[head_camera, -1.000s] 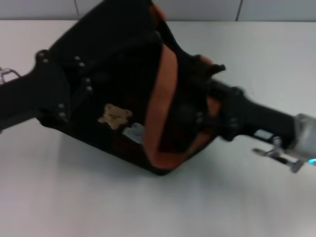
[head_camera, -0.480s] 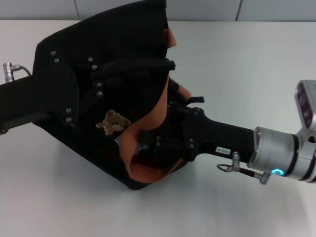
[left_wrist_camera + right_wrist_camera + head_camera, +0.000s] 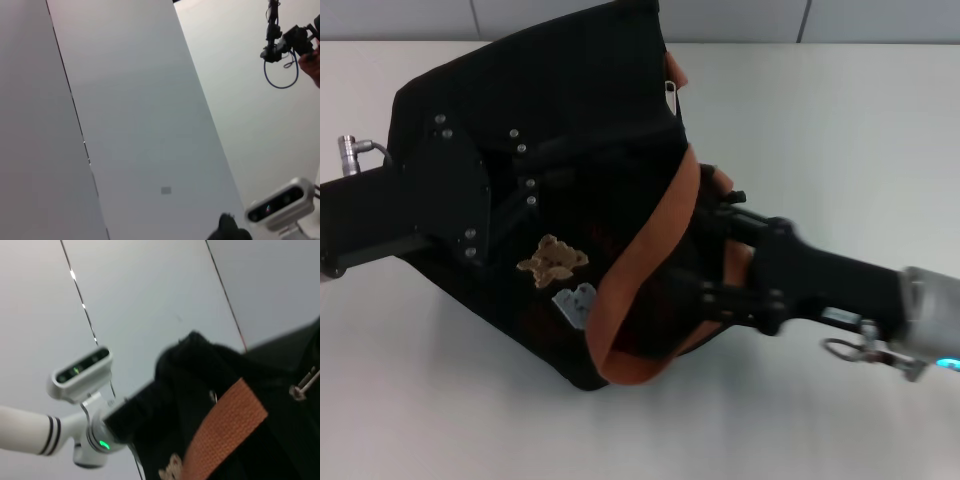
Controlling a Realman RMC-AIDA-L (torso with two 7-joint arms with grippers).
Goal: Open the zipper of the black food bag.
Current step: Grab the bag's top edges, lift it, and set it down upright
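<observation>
- In the head view I am seeing the black food bag [image 3: 535, 130] filling the upper left and middle of the frame, tipped on the white table [image 3: 840, 130], its front with the patches facing the camera.
- The tan bear patch [image 3: 552, 260] is sitting near the centre, and the pale-blue patch [image 3: 575, 300] is just below and right of it.
- One orange-brown handle [image 3: 645, 265] is looping down from the middle of the frame to the lower centre, lying over the bag's front.
- A small silver pull tab [image 3: 669, 96] of the zipper [image 3: 672, 125] is showing at the bag's upper right edge, in the top centre of the frame; the zip line itself I can follow only a little.
- The left gripper [image 3: 525, 190] is coming in from the left edge and is at the bag's black fabric; black on black, so I cannot tell if its fingers are spread or pressed together.
- The right gripper [image 3: 720, 250] is reaching in from the lower right and is meeting the bag beside the handle; its fingers are spread wide open there.
- In the right wrist view the bag [image 3: 225, 390] and the handle [image 3: 220, 425] are filling the lower right.
</observation>
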